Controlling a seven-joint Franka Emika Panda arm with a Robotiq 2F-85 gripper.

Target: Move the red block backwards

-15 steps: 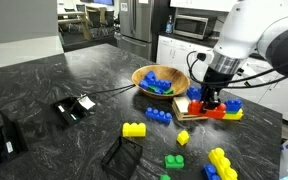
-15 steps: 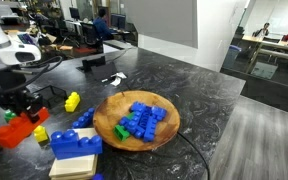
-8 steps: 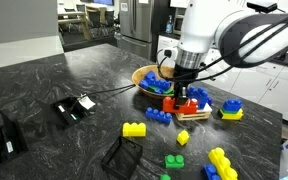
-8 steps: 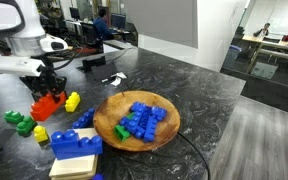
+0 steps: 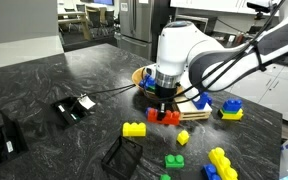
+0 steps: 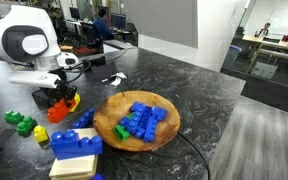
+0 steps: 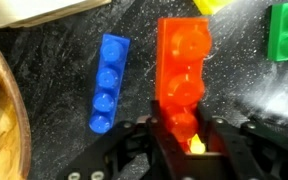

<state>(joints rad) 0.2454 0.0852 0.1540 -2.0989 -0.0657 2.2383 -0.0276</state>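
The red block (image 7: 184, 70) is an elongated red-orange studded brick held at one end between my gripper's (image 7: 187, 138) fingers. In both exterior views the gripper (image 5: 165, 106) (image 6: 58, 97) points down with the red block (image 5: 168, 117) (image 6: 62, 108) low over the dark counter, just in front of the wooden bowl (image 5: 141, 75). I cannot tell whether the block touches the counter. A blue studded brick (image 7: 109, 82) lies on the counter right beside the red block.
The wooden bowl (image 6: 111, 131) holds blue and green bricks. A wooden board (image 5: 196, 116) lies beside the gripper. Yellow brick (image 5: 134, 129), green brick (image 5: 174, 161) and yellow bricks (image 5: 221, 160) lie in front. A blue stack on wood (image 6: 74, 146) and green bricks (image 6: 22, 123) stand nearby.
My arm has carried the red block away from the wooden board, sideways across the counter to the spot in front of the bowl, and lowered it. The gripper stayed shut on it.
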